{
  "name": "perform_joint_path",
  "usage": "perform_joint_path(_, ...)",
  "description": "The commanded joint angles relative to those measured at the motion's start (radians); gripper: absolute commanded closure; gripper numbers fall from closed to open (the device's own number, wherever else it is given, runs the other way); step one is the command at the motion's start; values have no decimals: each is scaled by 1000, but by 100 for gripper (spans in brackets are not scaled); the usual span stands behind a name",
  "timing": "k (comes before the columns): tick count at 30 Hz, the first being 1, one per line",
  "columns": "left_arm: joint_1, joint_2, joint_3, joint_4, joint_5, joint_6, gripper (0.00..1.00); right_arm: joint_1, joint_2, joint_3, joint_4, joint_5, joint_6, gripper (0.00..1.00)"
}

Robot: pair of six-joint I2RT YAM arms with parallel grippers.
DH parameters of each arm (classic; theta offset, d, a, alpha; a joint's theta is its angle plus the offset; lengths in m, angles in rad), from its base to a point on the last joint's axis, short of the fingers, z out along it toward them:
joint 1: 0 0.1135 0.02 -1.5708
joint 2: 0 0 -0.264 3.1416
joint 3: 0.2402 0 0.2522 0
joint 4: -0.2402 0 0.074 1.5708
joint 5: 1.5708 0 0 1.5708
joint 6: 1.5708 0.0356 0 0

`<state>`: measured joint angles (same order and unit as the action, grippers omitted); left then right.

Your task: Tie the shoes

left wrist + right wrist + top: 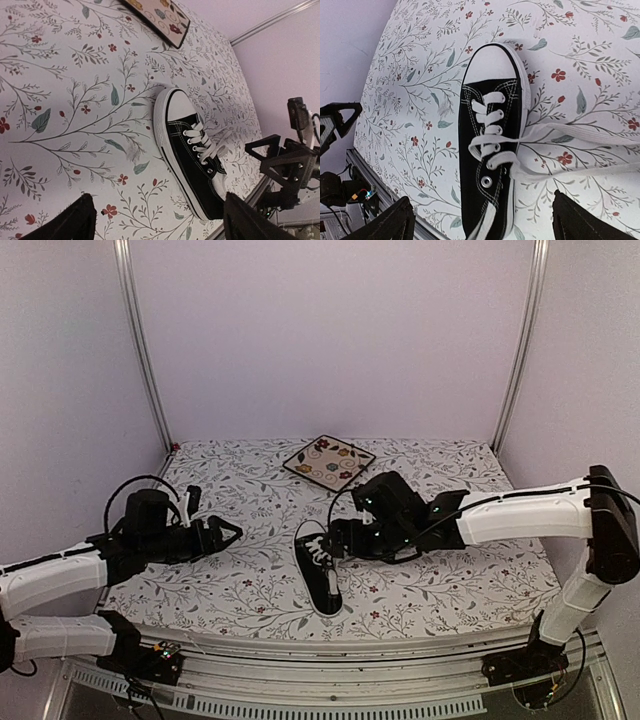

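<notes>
Sneaker (320,580) lies mid-surface (460,585), toe away from the bases. Left gripper (228,534) open, well apart; right gripper (480,200) open, empty, above it. 2 lace ends (580,132) trail loose. Suggest pinching 1 end per gripper before crossing.

Black sneaker (492,165) with white laces (487,131) and white toe cap (490,65). White tablecloth (450,590) printed with grey-green leafy sprigs and small red flowers. Cream plate (328,461), multicoloured flowers.
</notes>
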<state>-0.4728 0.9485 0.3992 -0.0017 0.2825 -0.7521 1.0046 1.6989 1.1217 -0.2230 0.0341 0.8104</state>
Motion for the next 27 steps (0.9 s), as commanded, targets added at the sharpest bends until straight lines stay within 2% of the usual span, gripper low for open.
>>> perform_joint_path(1,-113,43,104,-21,-141,75,13,-25,-158,-110,-57,53,-47,2)
perform_joint_path(6,-254,200,265,8,-211,164,17,-151,-286,-230,-64,40,-41,1)
perform_joint_path(9,-332,352,400,10,-225,223,27,-235,-356,-272,-94,57,-55,1)
perform_joint_path(14,-449,631,665,-55,-232,346,36,-343,-483,-369,-131,46,-35,1)
perform_joint_path(22,-523,1002,1060,-245,-209,446,41,-432,-620,-468,-154,62,-5,0)
perform_joint_path(23,-529,1074,1093,-261,-201,456,41,-443,-629,-471,-152,56,-2,0)
perform_joint_path(27,-559,1191,1206,-312,-176,492,43,-452,-639,-476,-145,57,-1,0)
